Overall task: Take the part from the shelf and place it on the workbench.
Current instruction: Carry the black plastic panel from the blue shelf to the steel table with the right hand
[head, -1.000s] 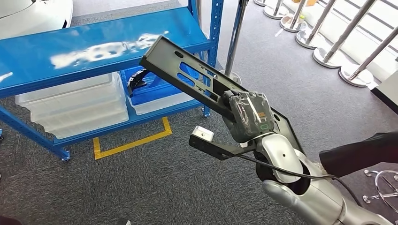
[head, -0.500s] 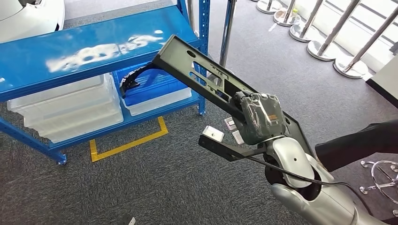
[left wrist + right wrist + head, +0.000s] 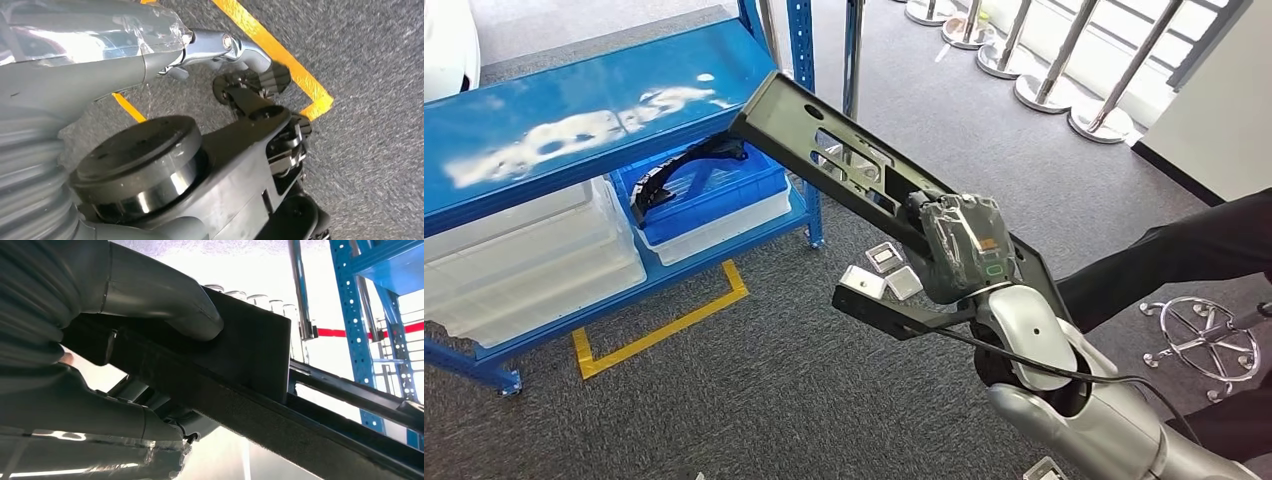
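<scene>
We are seeing our right arm showing silver, rounded shells, a thin black cable trailing along it, and a grey right hand wearing glossy clear film.

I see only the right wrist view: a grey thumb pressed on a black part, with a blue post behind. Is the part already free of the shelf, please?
Observer: In the head view the right hand holds the long black part in the air. Its far end overlaps the edge of the blue shelf, so I cannot tell if they touch.
Operator: Is anybody near the arm?
Observer: Yes, a person's dark sleeve reaches in beside the right arm.
Operator: Is anything on the floor there?
Observer: Small square items lie on the grey carpet, below the part in the picture.
</scene>
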Robot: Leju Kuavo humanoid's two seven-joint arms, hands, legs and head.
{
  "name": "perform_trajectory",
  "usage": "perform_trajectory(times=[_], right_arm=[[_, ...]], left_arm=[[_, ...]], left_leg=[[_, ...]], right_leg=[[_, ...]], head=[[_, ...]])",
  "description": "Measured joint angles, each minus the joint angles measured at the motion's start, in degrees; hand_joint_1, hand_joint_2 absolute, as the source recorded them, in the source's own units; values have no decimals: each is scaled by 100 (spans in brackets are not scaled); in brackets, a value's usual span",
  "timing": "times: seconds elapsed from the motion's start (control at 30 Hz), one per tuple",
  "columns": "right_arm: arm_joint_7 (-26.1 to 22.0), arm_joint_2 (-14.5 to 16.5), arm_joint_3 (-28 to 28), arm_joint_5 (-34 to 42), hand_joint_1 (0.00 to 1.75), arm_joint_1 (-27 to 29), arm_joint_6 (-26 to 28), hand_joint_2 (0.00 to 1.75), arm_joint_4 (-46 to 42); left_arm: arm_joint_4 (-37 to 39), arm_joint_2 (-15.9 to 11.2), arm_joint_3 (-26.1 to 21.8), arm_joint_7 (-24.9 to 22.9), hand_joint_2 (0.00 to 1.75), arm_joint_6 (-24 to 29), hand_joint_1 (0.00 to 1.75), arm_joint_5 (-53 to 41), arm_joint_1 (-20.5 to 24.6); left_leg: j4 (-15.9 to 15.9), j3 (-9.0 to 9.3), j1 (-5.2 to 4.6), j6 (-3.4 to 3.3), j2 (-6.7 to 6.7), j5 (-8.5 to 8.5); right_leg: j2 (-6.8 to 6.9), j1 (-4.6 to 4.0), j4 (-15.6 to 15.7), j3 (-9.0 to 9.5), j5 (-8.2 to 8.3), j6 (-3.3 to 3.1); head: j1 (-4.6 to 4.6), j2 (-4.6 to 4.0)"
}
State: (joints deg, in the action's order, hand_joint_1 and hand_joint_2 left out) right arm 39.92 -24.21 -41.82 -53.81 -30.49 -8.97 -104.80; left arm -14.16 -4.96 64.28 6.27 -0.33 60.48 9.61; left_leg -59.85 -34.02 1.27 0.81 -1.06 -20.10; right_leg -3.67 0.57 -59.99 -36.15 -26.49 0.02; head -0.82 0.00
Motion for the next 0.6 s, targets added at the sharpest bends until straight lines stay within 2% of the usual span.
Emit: perform_trajectory(times=[0.07, 0.13, 0.17, 0.2, 0.23, 0.3, 0.37, 0.43, 0.5, 0.53, 0.6], right_arm=[[-1, -12, 30, -19, 175, 27, 11, 175, 0], [-1, -17, 59, -28, 175, 71, 1, 175, 0], [-1, -17, 72, -26, 175, 103, -12, 175, -1], [-1, -18, 82, -24, 175, 134, -28, 175, -2], [-1, -18, 94, -23, 175, 154, -45, 175, -4], [-1, -17, 130, -37, 175, 166, -67, 175, -20], [-1, -15, 163, -59, 175, 162, -78, 175, -40], [-1, -14, 172, -67, 175, 160, -81, 175, -48], [-1, -7, 169, -54, 175, 138, -69, 175, -48], [-1, 1, 162, -42, 175, 111, -58, 175, -48], [1, 26, 138, -9, 175, 49, -34, 175, -45]], left_arm=[[-7, 0, 1, -10, 175, -11, 0, -32, 23], [-7, -3, 1, -34, 175, -26, 0, -63, 28], [-7, -3, 1, -45, 175, -33, 0, -74, 28], [-7, -3, 1, -51, 175, -41, 0, -82, 29], [-7, -3, 1, -51, 175, -49, 0, -91, 33], [-7, -3, 1, -36, 175, -78, 0, -105, 42], [-7, -3, 1, -17, 175, -116, 0, -109, 47], [-7, -3, 1, -14, 175, -139, 0, -95, 48], [-7, -4, 0, -19, 175, -143, 0, -66, 54], [-7, -4, -1, -22, 175, -143, 0, -53, 59], [-7, -5, -2, -24, 175, -142, 0, -38, 56]], left_leg=[[51, 10, 12, -61, 68, 35], [59, 5, 1, -82, 131, 42], [57, 4, -2, -83, 167, 41], [56, 5, -4, -83, 204, 38], [55, 10, -4, -79, 236, 34], [55, 28, -9, -55, 295, 18], [45, 35, -36, -6, 343, 2], [49, 41, -58, 54, 394, -1], [6, 45, -47, 121, 389, -55], [-123, 3, -40, 150, 342, -152], [-713, -239, -28, 187, 214, -495]], right_leg=[[165, 10, -392, -174, -247, 53], [285, 20, -1109, -501, -579, 94], [304, 27, -1375, -622, -657, 107], [314, 31, -1451, -652, -630, 113], [328, 33, -1299, -572, -503, 111], [434, 24, -546, -191, -148, 81], [544, -21, 11, 71, 13, 17], [524, -63, 96, 85, 5, -48], [464, -42, 129, 89, 29, -115], [439, -29, 150, 95, 44, -155], [387, -22, 167, 101, 60, -213]], head=[[62, 0], [138, 0], [159, 0], [181, 0], [203, 0], [254, 0], [284, 0], [270, 0], [245, 0], [226, 0], [156, 0]])
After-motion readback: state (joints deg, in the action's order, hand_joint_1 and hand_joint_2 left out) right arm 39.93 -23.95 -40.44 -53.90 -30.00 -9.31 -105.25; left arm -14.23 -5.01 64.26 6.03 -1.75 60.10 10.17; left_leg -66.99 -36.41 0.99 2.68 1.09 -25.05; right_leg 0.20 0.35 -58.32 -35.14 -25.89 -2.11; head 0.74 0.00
